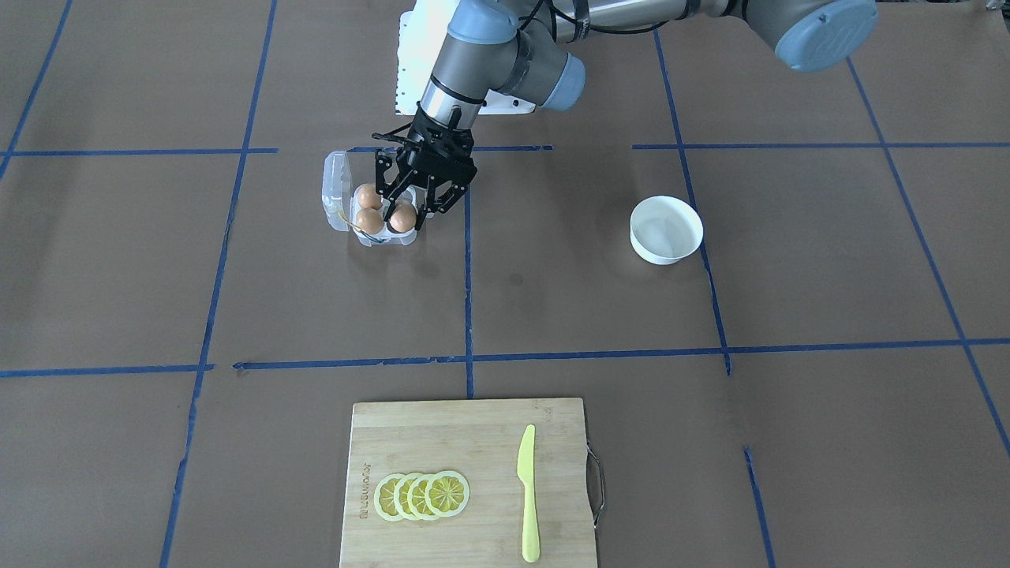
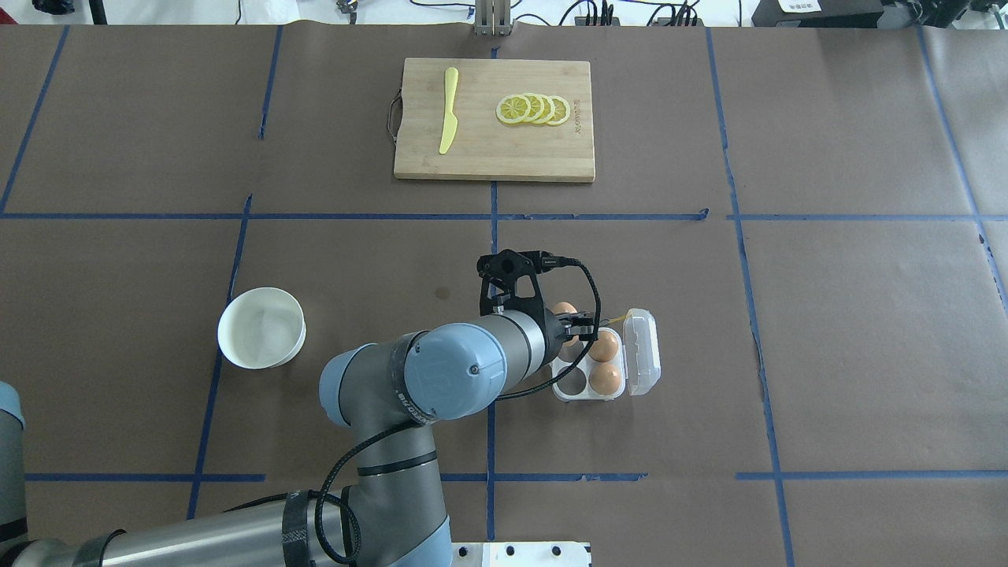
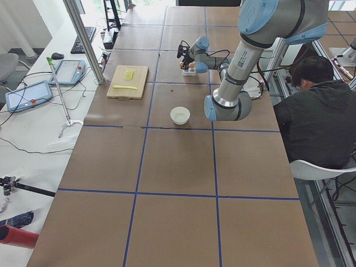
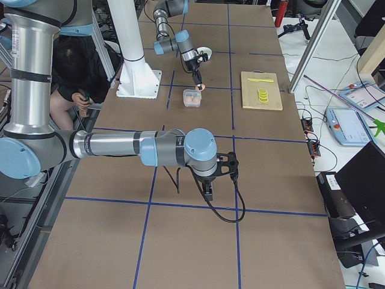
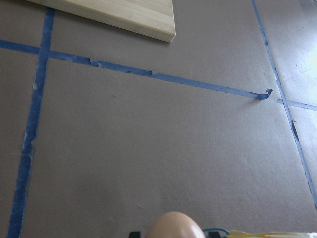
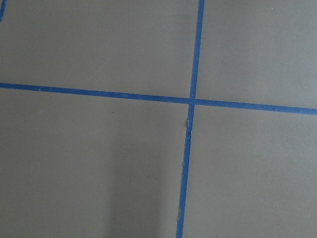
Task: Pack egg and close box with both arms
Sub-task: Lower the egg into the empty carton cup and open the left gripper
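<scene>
The clear box [image 1: 335, 187] stands open on the table with its lid up on the side. Two eggs [image 2: 605, 347] sit in its cups, and one cup [image 2: 572, 380] is empty. My left gripper [image 1: 404, 222] is shut on a third egg [image 1: 402, 218] and holds it at the box's remaining cup. That egg also shows at the bottom of the left wrist view [image 5: 173, 226]. A yellow string [image 2: 614, 318] hangs off the box. My right gripper [image 4: 208, 192] hovers over bare table far from the box; I cannot tell whether it is open or shut.
A white bowl [image 1: 666, 229] stands to the robot's left of the box. A wooden cutting board [image 1: 473, 438] with lemon slices [image 1: 422, 495] and a yellow knife [image 1: 527, 493] lies at the far edge. A seated person [image 3: 314, 111] is beside the table.
</scene>
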Robot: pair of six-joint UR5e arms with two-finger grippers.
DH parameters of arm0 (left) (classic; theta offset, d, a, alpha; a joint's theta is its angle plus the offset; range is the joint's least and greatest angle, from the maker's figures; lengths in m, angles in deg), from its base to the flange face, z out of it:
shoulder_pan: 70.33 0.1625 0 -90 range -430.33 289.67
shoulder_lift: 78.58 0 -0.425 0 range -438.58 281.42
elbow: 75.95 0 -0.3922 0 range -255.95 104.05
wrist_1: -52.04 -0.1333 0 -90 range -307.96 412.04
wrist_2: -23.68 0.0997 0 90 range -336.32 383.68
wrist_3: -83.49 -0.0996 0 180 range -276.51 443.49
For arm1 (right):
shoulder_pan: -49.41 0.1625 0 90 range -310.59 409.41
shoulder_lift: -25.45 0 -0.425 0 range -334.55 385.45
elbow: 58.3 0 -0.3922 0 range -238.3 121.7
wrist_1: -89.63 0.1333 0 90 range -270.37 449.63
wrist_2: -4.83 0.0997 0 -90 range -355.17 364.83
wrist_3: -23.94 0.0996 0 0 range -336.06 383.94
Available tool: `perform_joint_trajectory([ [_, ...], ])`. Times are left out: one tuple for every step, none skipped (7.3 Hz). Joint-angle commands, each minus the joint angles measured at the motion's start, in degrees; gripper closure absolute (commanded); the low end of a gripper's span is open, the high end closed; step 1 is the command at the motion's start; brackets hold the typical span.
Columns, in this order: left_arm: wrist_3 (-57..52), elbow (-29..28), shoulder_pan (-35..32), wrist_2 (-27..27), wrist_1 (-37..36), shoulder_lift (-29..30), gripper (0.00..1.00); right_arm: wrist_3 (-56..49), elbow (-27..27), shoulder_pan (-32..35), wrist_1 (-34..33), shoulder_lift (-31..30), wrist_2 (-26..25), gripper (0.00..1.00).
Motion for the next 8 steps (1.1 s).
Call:
perform_joint_trajectory([
  [-1.17,-0.54,1.58,0.00,0.50,0.20,1.00,0.05,-0.02,0.00,-0.11,0.00,0.48,0.00],
  [-1.17,-0.45,2.02,-0.08,0.50,0.11,1.00,-0.03,-0.28,0.00,-0.11,0.00,0.48,0.00],
  [-1.26,-0.36,2.29,-0.09,0.50,0.11,1.00,-0.03,-0.46,0.00,-0.11,0.17,0.48,0.00],
  [-0.99,-0.02,2.29,-0.09,0.50,0.28,0.74,-0.03,-0.37,0.00,-0.20,0.17,0.48,0.00],
  [-0.73,0.07,2.29,-0.09,0.58,0.20,0.23,-0.03,-0.29,0.00,-0.20,0.17,0.48,0.00],
  [-0.64,0.42,2.20,-0.09,0.58,0.20,0.01,0.05,-0.20,0.00,-0.20,0.17,0.48,0.00],
  [-0.64,1.04,2.11,-0.17,0.58,0.20,0.01,-0.03,-0.28,0.00,-0.20,0.17,0.48,0.00],
  [-0.73,2.43,1.76,-0.61,0.24,0.11,0.01,-0.03,-0.20,0.00,-0.20,0.17,0.48,0.00],
])
